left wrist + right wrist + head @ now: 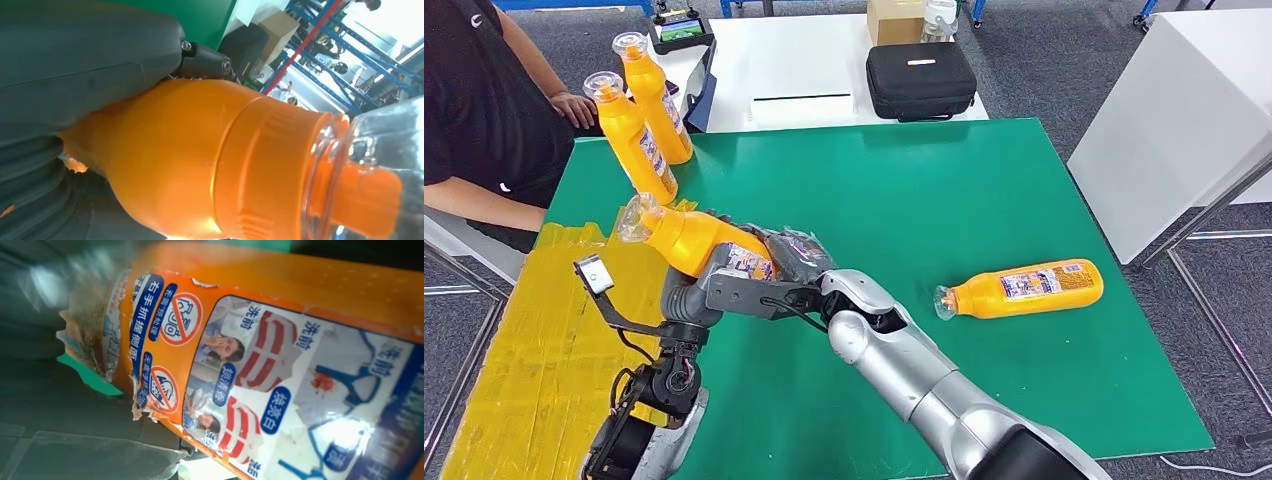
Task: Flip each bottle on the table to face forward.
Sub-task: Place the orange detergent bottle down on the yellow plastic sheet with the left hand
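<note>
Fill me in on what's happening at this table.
The robot holds one orange bottle tilted above the green table, with its left hand and right hand both on it. Two more bottles stand upright at the far left corner, close to a seated person. A fourth bottle lies on its side to the right, apart from both hands.

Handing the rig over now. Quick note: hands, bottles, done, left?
Left hand and right hand both grip the held bottle, lifted and tilted over the green table, cap toward the robot's left.
Two upright bottles stand at the far left corner, next to a person's hand; they look done.
The lying bottle on the right side is untouched.
Left: set down the held one, then handle the lying one.
</note>
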### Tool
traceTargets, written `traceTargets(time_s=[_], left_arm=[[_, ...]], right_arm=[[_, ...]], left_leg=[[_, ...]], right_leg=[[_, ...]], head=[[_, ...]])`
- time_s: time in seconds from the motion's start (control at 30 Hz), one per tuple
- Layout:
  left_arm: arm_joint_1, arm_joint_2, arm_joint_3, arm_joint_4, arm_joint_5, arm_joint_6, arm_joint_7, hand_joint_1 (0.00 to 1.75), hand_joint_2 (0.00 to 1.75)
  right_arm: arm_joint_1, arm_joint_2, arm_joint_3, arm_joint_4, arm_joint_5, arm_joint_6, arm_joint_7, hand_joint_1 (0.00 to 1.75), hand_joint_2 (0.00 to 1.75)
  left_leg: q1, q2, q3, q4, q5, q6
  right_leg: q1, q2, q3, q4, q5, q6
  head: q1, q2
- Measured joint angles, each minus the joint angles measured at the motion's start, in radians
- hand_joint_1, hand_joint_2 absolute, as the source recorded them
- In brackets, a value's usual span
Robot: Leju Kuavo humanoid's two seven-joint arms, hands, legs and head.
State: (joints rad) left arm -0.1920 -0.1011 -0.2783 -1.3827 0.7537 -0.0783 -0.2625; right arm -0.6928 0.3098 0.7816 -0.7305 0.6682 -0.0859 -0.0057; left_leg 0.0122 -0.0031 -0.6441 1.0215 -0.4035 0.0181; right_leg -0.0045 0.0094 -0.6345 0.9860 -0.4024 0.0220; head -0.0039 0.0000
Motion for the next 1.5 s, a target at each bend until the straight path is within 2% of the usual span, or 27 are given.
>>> traceTargets(time_s=[0.1, 0.23, 0.33, 0.43, 0.53, 0.63, 0.77, 0.83, 0.9, 1.1, 1.27, 1.33, 1.37, 1.4, 1.47, 1.5], left_arm=[[0.002, 0.0, 0.0, -0.016, -0.024, 0.012, -0.003, 1.75, 1.75], [0.003, 0.0, 0.0, -0.028, -0.031, 0.016, -0.001, 1.75, 1.75], [0.002, 0.0, 0.0, -0.038, -0.08, 0.052, -0.031, 1.75, 1.75], [0.003, 0.001, 0.014, -0.076, -0.244, 0.16, -0.104, 1.75, 1.75], [0.014, 0.012, 0.073, -0.108, -0.373, 0.241, -0.141, 1.75, 1.75], [0.044, 0.03, 0.147, -0.114, -0.498, 0.313, -0.172, 1.75, 1.75], [0.075, 0.057, 0.205, -0.097, -0.886, 0.568, -0.222, 1.75, 1.75], [0.076, 0.07, 0.22, -0.066, -1.123, 0.691, -0.205, 1.75, 1.75], [0.076, 0.076, 0.239, -0.025, -1.334, 0.754, -0.179, 1.75, 1.75], [0.061, 0.076, 0.284, 0.115, -1.739, 0.772, -0.053, 1.75, 1.75], [0.025, 0.076, 0.263, 0.301, -1.898, 0.727, 0.089, 1.75, 1.75], [0.008, 0.075, 0.24, 0.367, -1.926, 0.697, 0.107, 1.5, 1.75], [-0.002, 0.074, 0.226, 0.398, -1.938, 0.683, 0.114, 1.19, 1.75], [-0.012, 0.074, 0.212, 0.424, -1.95, 0.67, 0.123, 0.75, 1.31], [-0.03, 0.075, 0.185, 0.467, -1.974, 0.651, 0.144, 0.13, 0.44], [-0.036, 0.075, 0.173, 0.482, -1.982, 0.645, 0.153, 0.0, 0.0]], right_arm=[[0.007, -0.006, -0.013, -0.004, 0.004, -0.004, -0.005, 0.0, 1.75], [0.01, -0.006, -0.021, -0.008, 0.006, -0.005, -0.007, 0.0, 0.0], [0.017, -0.007, -0.029, -0.01, 0.004, -0.029, -0.002, 0.0, 0.0], [0.049, -0.021, -0.063, -0.028, -0.022, -0.095, -0.021, 0.0, 0.0], [0.108, -0.067, -0.134, -0.121, -0.066, -0.126, -0.069, 0.0, 0.0], [0.181, -0.138, -0.223, -0.29, -0.118, -0.103, -0.117, 0.0, 0.0], [0.289, -0.235, -0.333, -0.497, -0.187, -0.081, -0.19, 0.0, 0.0], [0.329, -0.275, -0.376, -0.567, -0.211, -0.081, -0.217, 0.0, 0.0], [0.365, -0.307, -0.41, -0.624, -0.224, -0.08, -0.232, 0.0, 0.0], [0.413, -0.361, -0.468, -0.722, -0.248, -0.066, -0.237, 0.0, 0.0], [0.419, -0.384, -0.499, -0.754, -0.271, -0.058, -0.237, 0.0, 0.0], [0.418, -0.387, -0.505, -0.758, -0.272, -0.05, -0.237, 0.0, 0.0], [0.418, -0.388, -0.507, -0.76, -0.273, -0.047, -0.237, 0.0, 0.0], [0.417, -0.389, -0.508, -0.76, -0.273, -0.046, -0.236, 0.0, 0.0], [0.417, -0.39, -0.508, -0.761, -0.273, -0.045, -0.236, 0.0, 0.0], [0.417, -0.39, -0.508, -0.761, -0.273, -0.044, -0.236, 0.0, 0.0]], left_leg=[[0.0, 0.0, 0.0, 0.0, 0.0, 0.0], [0.0, 0.0, 0.0, 0.0, 0.0, 0.0], [0.0, 0.0, 0.0, 0.0, 0.0, 0.0], [0.0, 0.0, 0.0, 0.0, 0.0, 0.0], [0.0, -0.001, -0.001, 0.0, 0.0, 0.0], [0.0, -0.001, -0.001, 0.0, 0.0, 0.0], [-0.001, -0.002, -0.002, 0.0, -0.001, 0.0], [-0.001, -0.003, -0.002, 0.0, -0.001, 0.0], [-0.001, -0.003, -0.002, 0.0, -0.001, 0.0], [-0.001, -0.002, -0.001, 0.0, -0.001, 0.0], [-0.001, -0.001, -0.001, 0.0, 0.0, 0.0], [-0.001, -0.001, -0.001, 0.0, 0.0, 0.0], [-0.001, -0.002, -0.001, 0.0, 0.0, 0.0], [-0.001, -0.002, -0.001, 0.0, 0.0, 0.0], [-0.001, -0.003, -0.001, 0.0, 0.0, 0.0], [-0.001, -0.004, -0.001, 0.0, 0.0, 0.0]], right_leg=[[0.0, 0.0, 0.0, 0.0, 0.0, 0.0], [0.0, 0.0, 0.0, 0.0, 0.0, 0.0], [0.0, 0.0, 0.0, 0.0, 0.0, 0.0], [0.0, 0.0, 0.0, 0.0, 0.0, 0.0], [0.0, -0.001, 0.001, 0.0, 0.0, 0.0], [0.0, -0.002, 0.001, 0.0, 0.0, 0.0], [-0.001, -0.003, 0.0, -0.001, 0.0, 0.0], [-0.001, -0.003, 0.001, -0.001, 0.0, 0.0], [-0.001, -0.003, 0.001, -0.001, 0.0, 0.0], [-0.001, -0.002, 0.0, -0.001, 0.0, 0.0], [-0.001, -0.002, 0.001, -0.001, 0.0, 0.0], [-0.001, -0.003, 0.001, -0.001, 0.0, 0.0], [-0.001, -0.003, 0.001, -0.001, 0.0, 0.0], [-0.001, -0.003, 0.001, -0.001, 0.0, 0.0], [-0.002, -0.004, 0.002, -0.001, 0.0, 0.001], [-0.002, -0.004, 0.002, -0.001, 0.0, 0.001]], head=[[0.0, 0.0], [0.0, 0.0], [0.0, 0.0], [0.0, 0.0], [0.0, 0.0], [0.0, 0.0], [0.0, 0.0], [0.0, 0.0], [0.0, 0.0], [0.0, 0.0], [0.0, 0.0], [0.0, 0.0], [0.0, 0.0], [0.0, 0.0], [0.0, 0.0], [0.0, 0.0]])
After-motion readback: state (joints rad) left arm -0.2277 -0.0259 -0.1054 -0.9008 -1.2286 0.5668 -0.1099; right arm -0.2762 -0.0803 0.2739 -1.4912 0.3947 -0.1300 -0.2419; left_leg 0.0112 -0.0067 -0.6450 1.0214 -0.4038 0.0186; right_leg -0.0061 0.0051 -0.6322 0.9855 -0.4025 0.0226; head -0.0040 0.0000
